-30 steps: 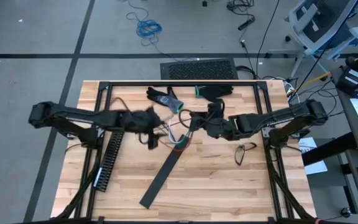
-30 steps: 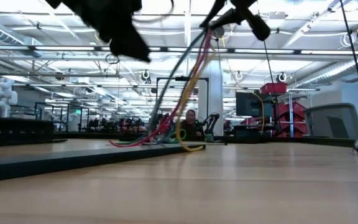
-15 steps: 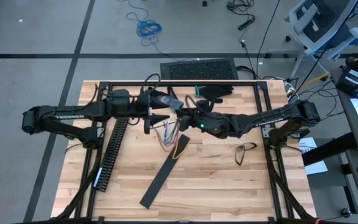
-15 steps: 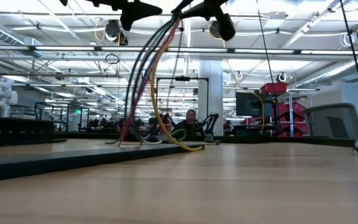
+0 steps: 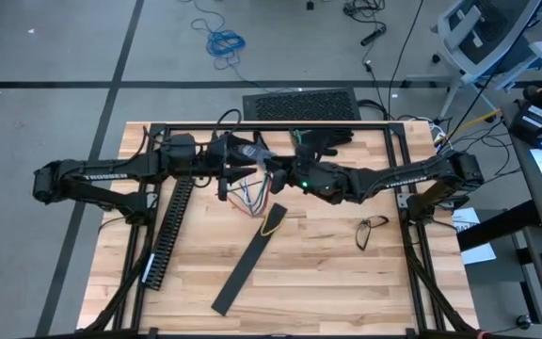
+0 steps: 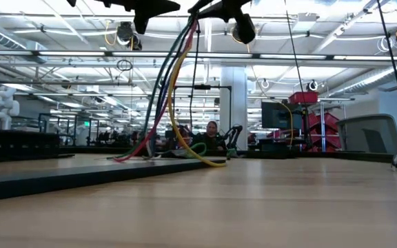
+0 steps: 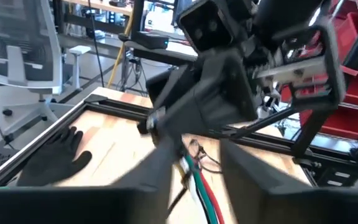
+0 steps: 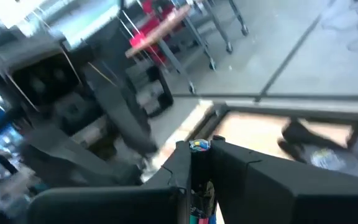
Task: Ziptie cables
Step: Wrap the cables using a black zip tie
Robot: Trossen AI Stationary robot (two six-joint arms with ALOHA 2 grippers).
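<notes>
From overhead you look straight down on the whole table (image 5: 346,273) and both arms. Your low camera sits at tabletop height, facing level across it into the far room. Each wrist camera peers closely past its own fingers; all share the cables (image 5: 252,196) mid-table.

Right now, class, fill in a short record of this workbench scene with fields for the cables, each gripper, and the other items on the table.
cables: a red, yellow, blue and green bundle lifted at one end, the loose ends trailing on the table
right gripper: shut on the cables' upper end, above the table's middle rear
left gripper: facing the right gripper close by; whether it grips is unclear
slotted duct: lying flat at the left side
flat black strip: lying diagonally near the centre
glasses: on the right side
black glove: at the rear edge
</notes>
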